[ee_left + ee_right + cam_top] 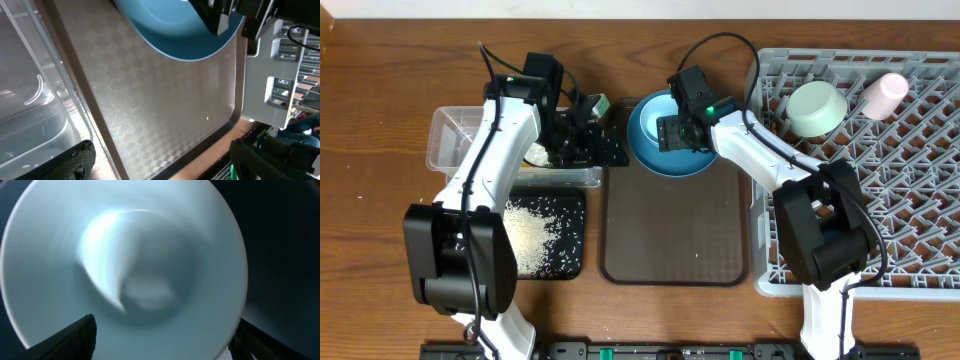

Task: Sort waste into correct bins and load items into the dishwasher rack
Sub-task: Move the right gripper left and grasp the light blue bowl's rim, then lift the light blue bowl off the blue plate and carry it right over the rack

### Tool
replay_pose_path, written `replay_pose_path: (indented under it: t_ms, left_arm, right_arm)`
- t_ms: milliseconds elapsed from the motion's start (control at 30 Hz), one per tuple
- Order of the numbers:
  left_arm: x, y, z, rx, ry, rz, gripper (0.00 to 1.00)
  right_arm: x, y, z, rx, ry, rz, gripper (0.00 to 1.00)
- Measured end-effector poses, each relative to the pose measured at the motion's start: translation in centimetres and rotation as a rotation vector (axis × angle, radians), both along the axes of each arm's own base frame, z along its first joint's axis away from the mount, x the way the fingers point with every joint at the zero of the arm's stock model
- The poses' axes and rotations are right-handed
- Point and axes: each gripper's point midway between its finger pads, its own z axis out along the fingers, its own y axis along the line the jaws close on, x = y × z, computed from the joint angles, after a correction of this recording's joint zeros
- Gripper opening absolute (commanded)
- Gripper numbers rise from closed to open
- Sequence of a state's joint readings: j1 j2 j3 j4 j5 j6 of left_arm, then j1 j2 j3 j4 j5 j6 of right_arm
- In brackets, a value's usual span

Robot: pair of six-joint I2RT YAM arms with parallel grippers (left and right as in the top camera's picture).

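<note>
**Clerk:** Item one, rack [920, 200]. Where does it go on your sheet?
**Checker:** Right side of your table. It holds a mint bowl [817, 108] and a pink cup [885, 92], both at its far end, near each other but apart.

**Clerk:** Item two, plate [645, 140]?
**Checker:** Blue, hollow side up, at the far end of the brown tray [675, 240]. List it as outside the rack.

**Clerk:** Item three, your right gripper [675, 132]?
**Checker:** Directly over the plate. Its wrist view shows the fingers [75, 337] spread wide, one at each lower corner, with a light blue bowl's hollow filling the space between. Nothing is clamped. (Whether a tip touches the plate, you cannot tell from these views.)

**Clerk:** Item four, your left gripper [592, 143]?
**Checker:** Jaws wide, nothing between them. It hangs where the tub [450, 140] meets the brown tray. Its wrist view looks down on bare tray, with the clear tub wall along one side and the plate at the top.

**Clerk:** Item five, bins?
**Checker:** The tub is on your left, toward the far side. The black tray [575, 200] lies just in front of it, nearer you. Both are left of the brown tray.

**Clerk:** Item six, rice [535, 235]?
**Checker:** White grains, heaped and scattered in the black tray.
</note>
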State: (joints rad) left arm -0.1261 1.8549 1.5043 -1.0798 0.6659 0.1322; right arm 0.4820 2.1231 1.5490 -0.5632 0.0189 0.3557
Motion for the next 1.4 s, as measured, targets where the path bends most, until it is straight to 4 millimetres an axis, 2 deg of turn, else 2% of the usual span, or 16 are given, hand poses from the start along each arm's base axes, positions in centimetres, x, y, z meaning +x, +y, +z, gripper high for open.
replay_pose_path:
  t_ms: [100, 300, 433, 567, 667, 900, 1033, 1100, 1167, 1267, 1300, 1400]
  left_arm:
    - [0.0, 0.0, 0.0, 0.0, 0.0, 0.0, 0.89]
    - [0.0, 0.0, 0.0, 0.0, 0.0, 0.0, 0.89]
    - [0.0, 0.0, 0.0, 0.0, 0.0, 0.0, 0.89]
    - [0.0, 0.0, 0.0, 0.0, 0.0, 0.0, 0.89]
    - [0.0, 0.0, 0.0, 0.0, 0.0, 0.0, 0.89]
    - [0.0, 0.0, 0.0, 0.0, 0.0, 0.0, 0.89]
    - [0.0, 0.0, 0.0, 0.0, 0.0, 0.0, 0.89]
    - [0.0, 0.0, 0.0, 0.0, 0.0, 0.0, 0.89]
    - [0.0, 0.0, 0.0, 0.0, 0.0, 0.0, 0.89]
    - [0.0, 0.0, 0.0, 0.0, 0.0, 0.0, 0.89]
    - [0.0, 0.0, 0.0, 0.0, 0.0, 0.0, 0.89]
    - [0.0, 0.0, 0.0, 0.0, 0.0, 0.0, 0.9]
  right_arm:
    - [0.1, 0.0, 0.0, 0.005, -0.001, -0.008, 0.76]
    - [-0.5, -0.2, -0.2, 0.001, 0.025, -0.027, 0.61]
    - [-0.7, -0.3, -0.3, 0.013, 0.043, -0.062, 0.35]
    - [-0.7, -0.3, -0.3, 0.034, 0.055, -0.115, 0.23]
    - [-0.7, -0.3, -0.3, 0.047, 0.058, -0.148, 0.01]
    - [-0.5, -0.6, -0.2, 0.061, 0.063, -0.179, 0.01]
    - [-1.0, -2.2, 0.8, 0.031, 0.076, -0.205, 0.01]
    - [-1.0, -3.5, 2.3, 0.014, 0.06, -0.231, 0.01]
    - [-0.9, -5.4, 5.3, -0.005, 0.01, -0.269, 0.01]
    - [-1.0, -8.1, 11.4, -0.019, -0.111, -0.315, 0.01]
    - [-1.2, -9.3, 14.1, -0.033, -0.17, -0.332, 0.01]
    - [-2.4, -12.6, 20.4, -0.097, -0.317, -0.377, 0.01]
